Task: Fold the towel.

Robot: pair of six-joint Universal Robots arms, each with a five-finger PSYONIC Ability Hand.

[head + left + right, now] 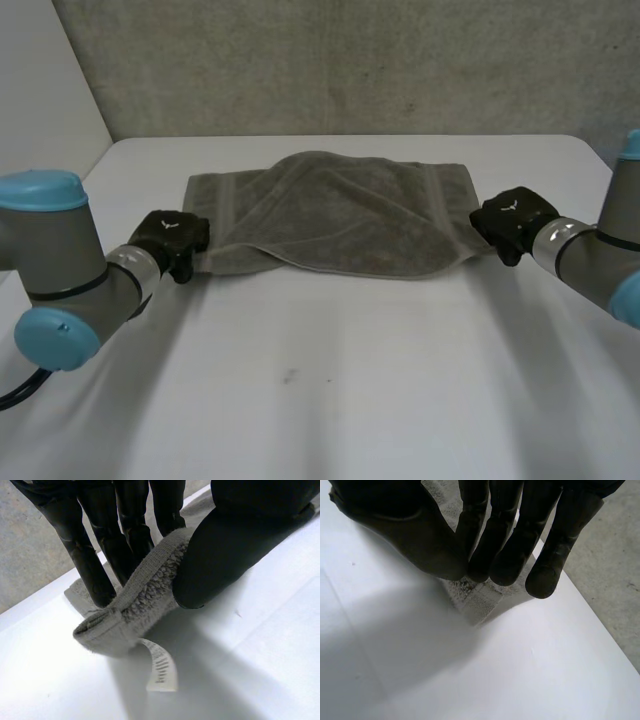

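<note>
The grey towel (340, 215) lay on the white bench (330, 400), toward 12 o'clock from the bench's middle, with its long side running from 9 to 3 o'clock. It was held at both near corners.

The left robot hand (172, 240) was at the towel's 8 o'clock corner. In the left wrist view this corner (145, 590) was seen pinched between the thumb (230, 545) and the fingers (95, 565) and raised off the bench, with a white label (161, 667) hanging below it. The right robot hand (512, 222) was at the 3 o'clock end. In the right wrist view its thumb (410, 535) and fingers (505, 555) were closed on the corner of cloth (475, 600), low over the bench.

Between the two robot hands the near edge sagged, and the cloth above it was heaped in loose ridges over the flat part behind.

The fold was judged to be begun but not finished. The grasps were made and the near part was gathered toward 12 o'clock, but no edges were yet laid together. The carrying over, the laying flat, the release and any further fold were judged to be left.
</note>
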